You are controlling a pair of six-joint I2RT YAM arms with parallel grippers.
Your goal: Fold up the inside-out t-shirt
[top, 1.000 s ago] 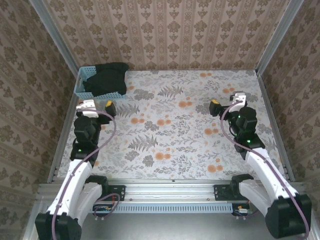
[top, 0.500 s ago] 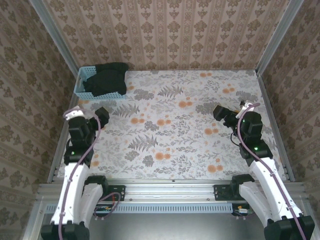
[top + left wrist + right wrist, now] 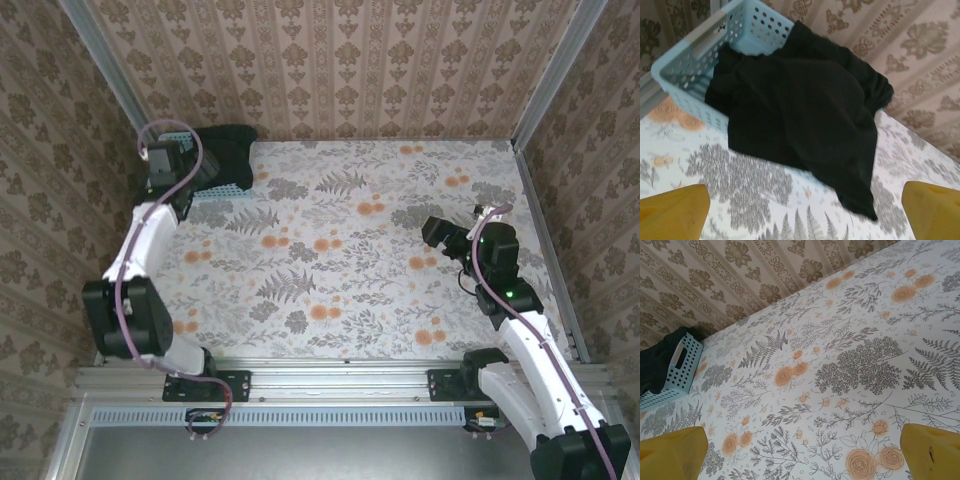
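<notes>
- Yellow fingertips (image 3: 672, 210) of the left jaws sit in the two lower corners of the left wrist view. They are spread wide, with nothing between them.
- Just beyond the left jaws, a black shirt (image 3: 805, 115) is heaped in a light blue basket (image 3: 685, 65) that has rows of holes in its walls.
- Part of the shirt hangs over the basket's near rim, and its lowest fold hangs above the surface (image 3: 740, 175), which is printed with grey ferns and orange flowers.
- The right jaws are also spread wide and hold nothing. Their yellow fingertips (image 3: 670, 452) sit in the lower corners of the right wrist view, above bare surface.
- From the right wrist, the basket is far off at the left edge, with the shirt a dark heap in it.
- From above, the left arm (image 3: 140, 240) reaches to the far left corner of the surface, with its jaws at the basket's left end.
- The right arm (image 3: 505, 290) is over the right side of the surface. Its jaws point left and are well apart from the shirt.
- Walls (image 3: 350, 70) papered in a brown pattern enclose the surface on three sides.
</notes>
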